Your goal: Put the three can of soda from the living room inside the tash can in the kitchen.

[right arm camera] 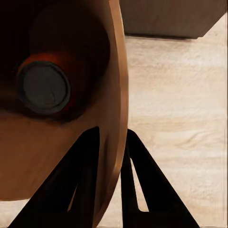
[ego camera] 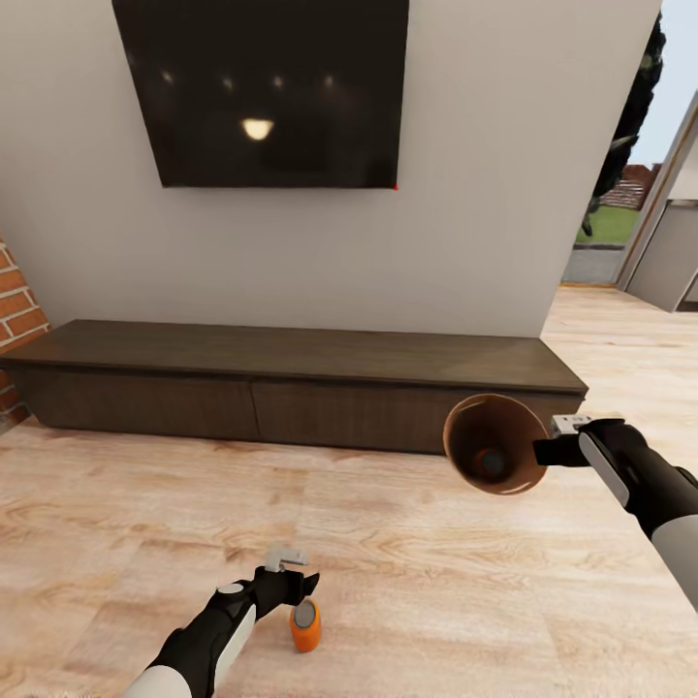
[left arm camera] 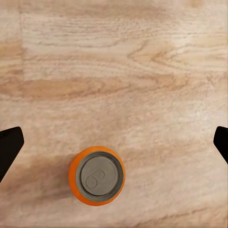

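- The right hand (ego camera: 555, 441) is clamped on the rim of the round copper-brown trash can (ego camera: 494, 444), 1 finger inside and 1 outside, holding it tipped at the right above the wood floor (ego camera: 407, 572).
- 1 orange soda can with a grey top (right arm camera: 43, 87) lies inside the bin.
- The left hand (ego camera: 296, 572) hangs wide open, holding nothing, just above another upright orange soda can (ego camera: 305, 625) on the near floor.
- A long dark wooden TV cabinet (ego camera: 291, 383) stands far against the wall under a black wall TV (ego camera: 262, 87).
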You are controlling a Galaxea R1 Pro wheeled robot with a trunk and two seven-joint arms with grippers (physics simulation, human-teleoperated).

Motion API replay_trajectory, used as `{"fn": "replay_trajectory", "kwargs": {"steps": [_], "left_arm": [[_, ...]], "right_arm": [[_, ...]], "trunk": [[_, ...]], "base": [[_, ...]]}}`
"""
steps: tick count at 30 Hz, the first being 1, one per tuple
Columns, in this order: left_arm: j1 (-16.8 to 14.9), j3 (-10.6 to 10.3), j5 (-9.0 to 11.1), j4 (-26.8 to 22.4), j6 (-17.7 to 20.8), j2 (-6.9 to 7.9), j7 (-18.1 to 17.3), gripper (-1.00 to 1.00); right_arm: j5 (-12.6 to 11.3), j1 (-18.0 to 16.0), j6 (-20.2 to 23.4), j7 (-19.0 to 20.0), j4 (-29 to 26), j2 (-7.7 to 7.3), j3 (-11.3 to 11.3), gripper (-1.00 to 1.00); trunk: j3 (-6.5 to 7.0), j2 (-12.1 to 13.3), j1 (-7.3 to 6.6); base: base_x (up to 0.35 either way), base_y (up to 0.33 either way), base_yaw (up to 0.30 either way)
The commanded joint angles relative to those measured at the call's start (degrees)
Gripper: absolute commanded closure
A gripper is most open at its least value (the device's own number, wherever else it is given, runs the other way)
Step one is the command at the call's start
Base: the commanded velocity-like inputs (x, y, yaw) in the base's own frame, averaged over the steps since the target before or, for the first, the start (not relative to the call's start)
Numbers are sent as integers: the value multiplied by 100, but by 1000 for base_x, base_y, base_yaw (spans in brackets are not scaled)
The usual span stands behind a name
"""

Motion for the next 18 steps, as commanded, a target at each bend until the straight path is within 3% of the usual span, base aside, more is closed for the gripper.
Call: {"fn": "replay_trajectory", "kwargs": {"steps": [1, 7, 14, 18], "left_arm": [[1, 3, -1, 0, -3, 0, 0, -100], [-4, 4, -4, 0, -8, 0, 0, -100], [0, 8, -8, 0, -9, 0, 0, -100], [-1, 8, -8, 0, -9, 0, 0, -100]], "right_arm": [[-14, -16, 61, 18, -57, -6, -12, 100], [-8, -103, 170, 17, -142, -15, -15, 100], [366, -137, 224, 23, -154, -7, -21, 100], [421, -139, 325, 22, -159, -5, -23, 100]], "trunk": [[-22, -2, 2], [-155, -10, 17], [-310, -20, 35], [-399, -25, 45]], "base": [[0, 0, 0], [0, 0, 0], [0, 0, 0], [0, 0, 0]]}}
